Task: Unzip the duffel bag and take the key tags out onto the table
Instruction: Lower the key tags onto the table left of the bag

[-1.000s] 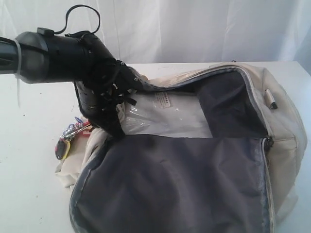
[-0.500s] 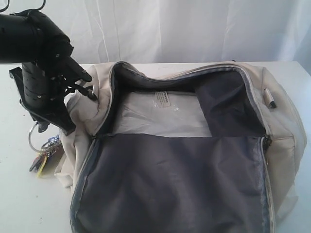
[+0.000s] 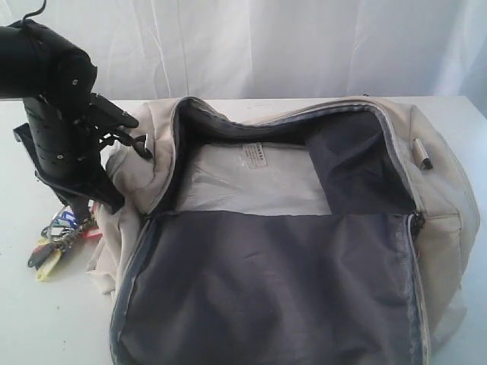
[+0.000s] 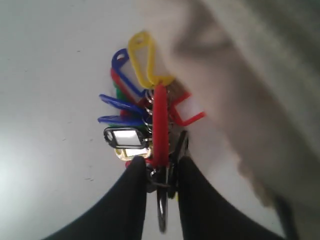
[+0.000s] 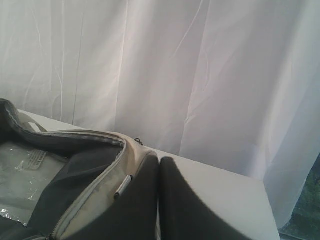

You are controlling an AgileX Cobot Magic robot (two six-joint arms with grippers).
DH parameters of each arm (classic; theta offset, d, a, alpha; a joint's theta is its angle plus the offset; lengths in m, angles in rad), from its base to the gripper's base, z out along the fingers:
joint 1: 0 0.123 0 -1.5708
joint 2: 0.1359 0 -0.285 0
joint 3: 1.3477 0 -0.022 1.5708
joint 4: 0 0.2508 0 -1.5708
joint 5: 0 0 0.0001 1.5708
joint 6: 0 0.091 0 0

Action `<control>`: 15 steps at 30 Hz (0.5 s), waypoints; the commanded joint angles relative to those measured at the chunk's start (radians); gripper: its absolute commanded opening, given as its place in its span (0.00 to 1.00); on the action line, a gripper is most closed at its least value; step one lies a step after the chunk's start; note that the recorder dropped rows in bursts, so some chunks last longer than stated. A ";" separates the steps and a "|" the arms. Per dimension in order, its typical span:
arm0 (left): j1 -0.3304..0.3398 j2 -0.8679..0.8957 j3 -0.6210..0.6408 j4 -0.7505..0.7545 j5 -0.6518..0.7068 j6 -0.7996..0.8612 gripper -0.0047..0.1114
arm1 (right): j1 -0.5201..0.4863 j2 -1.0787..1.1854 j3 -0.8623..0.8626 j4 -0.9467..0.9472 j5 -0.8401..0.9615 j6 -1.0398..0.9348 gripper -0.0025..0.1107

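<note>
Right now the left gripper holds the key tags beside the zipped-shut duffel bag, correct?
No: the duffel bag is unzipped and gaping open, grey lining showing, as the exterior view shows. The left gripper does hold the key tags beside it.

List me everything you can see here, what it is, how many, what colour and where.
duffel bag: one, cream with grey lining, unzipped with its flap laid open, fills most of the table.
plastic packet: one, clear with a printed label, flat inside the bag.
zip pull: one, dark metal, on the bag's right end.
key tags: one bunch, red, yellow, blue, green and black, outside the bag at its left end, low over the table.
table: one, white, under everything.
curtain: one, white, behind the table.
left gripper: one, black, clamped on the key tags.
right gripper: one, black, shut and empty, by the bag's right end.
</note>
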 commanded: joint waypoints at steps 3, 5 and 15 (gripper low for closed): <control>0.001 0.009 0.006 -0.097 -0.014 0.032 0.04 | 0.002 -0.005 0.004 -0.014 -0.003 -0.002 0.02; 0.001 0.019 0.006 -0.103 -0.012 0.032 0.09 | 0.002 -0.005 0.004 -0.014 -0.003 -0.002 0.02; 0.001 0.022 -0.055 -0.109 0.162 0.041 0.57 | 0.002 -0.005 0.004 -0.014 -0.003 -0.002 0.02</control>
